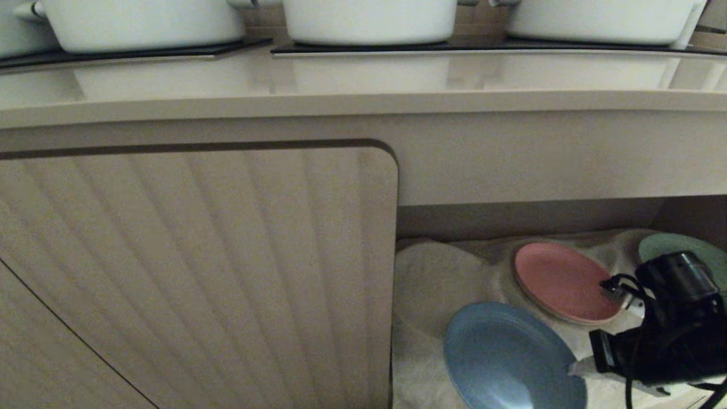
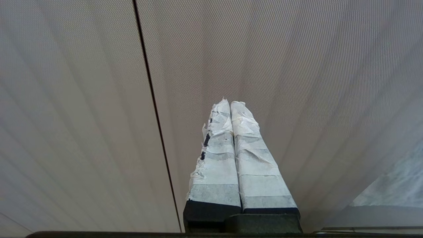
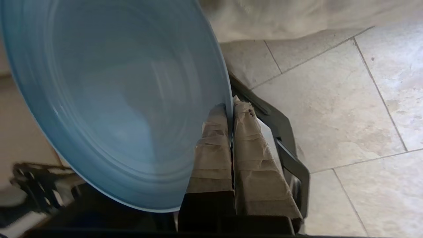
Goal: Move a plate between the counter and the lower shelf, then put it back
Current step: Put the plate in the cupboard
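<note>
I have the right gripper [image 3: 231, 105] clenched on the rim of the plate [image 1: 508, 358], taped fingers [image 3: 211, 145] pinching the edge on its right side, as the right wrist view shows. The plate sits tilted at the front of the lower shelf [image 1: 431, 278], over the wrinkled white cloth [image 1: 423, 341]; I can't tell whether its far edge touches the cloth. My read: I'm at the set-down, laying the plate on the cloth in the lower shelf. To do it well I'd keep the plate low while laying it down, since the counter's front edge overhangs the opening. An edge grip on a smooth plate will want to pivot, so slow wrist moves and level the plate early. The pink plate [image 1: 559, 281] lies just behind, the green plate [image 1: 676, 250] behind the arm to the right, so no swing rearward. Watch the cloth doesn't drag along. On the counter the white pots [image 1: 369, 20] fill the back, leaving the front strip bare. Left gripper [image 2: 229, 104] is parked, fingers pressed together and empty, facing the ribbed cabinet door [image 1: 199, 272]
</note>
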### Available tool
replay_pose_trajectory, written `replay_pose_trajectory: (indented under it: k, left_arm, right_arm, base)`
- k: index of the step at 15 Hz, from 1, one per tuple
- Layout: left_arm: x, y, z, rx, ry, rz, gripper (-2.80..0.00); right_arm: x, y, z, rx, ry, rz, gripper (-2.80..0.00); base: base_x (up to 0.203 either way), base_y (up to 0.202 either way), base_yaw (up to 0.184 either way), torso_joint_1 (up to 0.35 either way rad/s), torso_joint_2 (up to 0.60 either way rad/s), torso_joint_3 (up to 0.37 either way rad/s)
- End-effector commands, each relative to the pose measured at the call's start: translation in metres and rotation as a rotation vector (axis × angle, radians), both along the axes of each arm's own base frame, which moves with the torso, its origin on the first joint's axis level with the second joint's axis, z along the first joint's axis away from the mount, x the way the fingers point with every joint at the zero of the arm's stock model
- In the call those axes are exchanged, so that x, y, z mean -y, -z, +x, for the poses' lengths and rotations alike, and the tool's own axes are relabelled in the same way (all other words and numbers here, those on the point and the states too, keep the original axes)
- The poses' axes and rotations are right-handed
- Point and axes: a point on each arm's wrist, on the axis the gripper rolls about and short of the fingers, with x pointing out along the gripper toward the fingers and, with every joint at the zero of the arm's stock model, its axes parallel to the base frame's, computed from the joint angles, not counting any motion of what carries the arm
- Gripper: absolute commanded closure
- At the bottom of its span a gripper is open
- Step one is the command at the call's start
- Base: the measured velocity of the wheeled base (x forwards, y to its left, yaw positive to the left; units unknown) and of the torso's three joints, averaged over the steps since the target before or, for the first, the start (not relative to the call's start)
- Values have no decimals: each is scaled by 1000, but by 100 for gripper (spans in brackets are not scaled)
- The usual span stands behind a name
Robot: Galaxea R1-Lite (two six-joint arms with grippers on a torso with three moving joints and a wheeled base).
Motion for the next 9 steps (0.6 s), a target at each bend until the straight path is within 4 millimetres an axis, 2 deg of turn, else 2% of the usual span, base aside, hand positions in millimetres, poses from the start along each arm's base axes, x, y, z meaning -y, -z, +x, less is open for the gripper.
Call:
replay_pose_trajectory:
  k: [1, 5, 9]
  left_arm:
    - [0, 0, 0, 1, 0, -1, 0]
    - [0, 0, 0, 1, 0, 0, 0]
    - [0, 0, 0, 1, 0, -1, 0]
  right_arm:
    - [-6, 0, 7, -3, 18, 8, 0]
    - [-22, 3, 18, 16, 92, 7, 0]
    - [-26, 1, 31, 21, 159, 23, 0]
  base:
    - [0, 0, 0, 0, 0, 0]
    - [0, 0, 0, 0, 0, 0]
    - [0, 0, 0, 0, 0, 0]
